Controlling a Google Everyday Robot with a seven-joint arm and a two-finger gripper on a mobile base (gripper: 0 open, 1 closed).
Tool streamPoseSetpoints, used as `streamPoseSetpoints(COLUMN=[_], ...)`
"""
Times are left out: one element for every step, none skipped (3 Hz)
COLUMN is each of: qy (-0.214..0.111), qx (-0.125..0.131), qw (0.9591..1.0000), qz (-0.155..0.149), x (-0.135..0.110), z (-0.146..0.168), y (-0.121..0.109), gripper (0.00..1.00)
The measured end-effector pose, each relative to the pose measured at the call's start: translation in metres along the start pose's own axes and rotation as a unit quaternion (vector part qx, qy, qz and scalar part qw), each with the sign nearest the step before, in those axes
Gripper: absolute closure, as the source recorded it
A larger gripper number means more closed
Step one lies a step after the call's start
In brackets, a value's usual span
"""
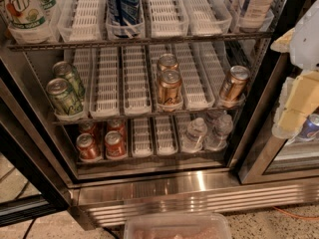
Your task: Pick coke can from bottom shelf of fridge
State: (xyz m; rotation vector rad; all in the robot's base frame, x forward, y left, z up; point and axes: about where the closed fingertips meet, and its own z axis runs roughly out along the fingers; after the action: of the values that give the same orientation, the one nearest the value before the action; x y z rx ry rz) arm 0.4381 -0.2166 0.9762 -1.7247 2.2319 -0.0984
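The fridge (199, 193) stands open in the camera view. Its bottom shelf (149, 158) holds white slotted lane trays. Several red coke cans with silver tops stand in the two left lanes; the front ones are at the rail, the coke can (115, 145) and its neighbour (87, 148), with more behind them. My gripper (298, 101) is a pale yellow and white shape at the right edge, outside the fridge, level with the middle shelf. It is far right of the red cans and above them, holding nothing that I can see.
Two clear water bottles (195, 133) stand at the right of the bottom shelf. The middle shelf holds green cans (64, 96) and bronze cans (169, 86). Pepsi cans (123, 4) are above. A clear plastic tub (177, 226) sits on the floor in front. The black door frame (25, 148) is at the left.
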Motion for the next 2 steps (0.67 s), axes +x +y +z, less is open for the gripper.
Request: streamPoseSetpoints(qy=[0.000, -0.009], qx=[0.000, -0.003], qw=[1.0000, 0.9999], qz=[0.000, 0.005], x=[0.000, 0.001], z=[0.000, 0.018], y=[0.000, 0.010], gripper=[0.00, 0.00])
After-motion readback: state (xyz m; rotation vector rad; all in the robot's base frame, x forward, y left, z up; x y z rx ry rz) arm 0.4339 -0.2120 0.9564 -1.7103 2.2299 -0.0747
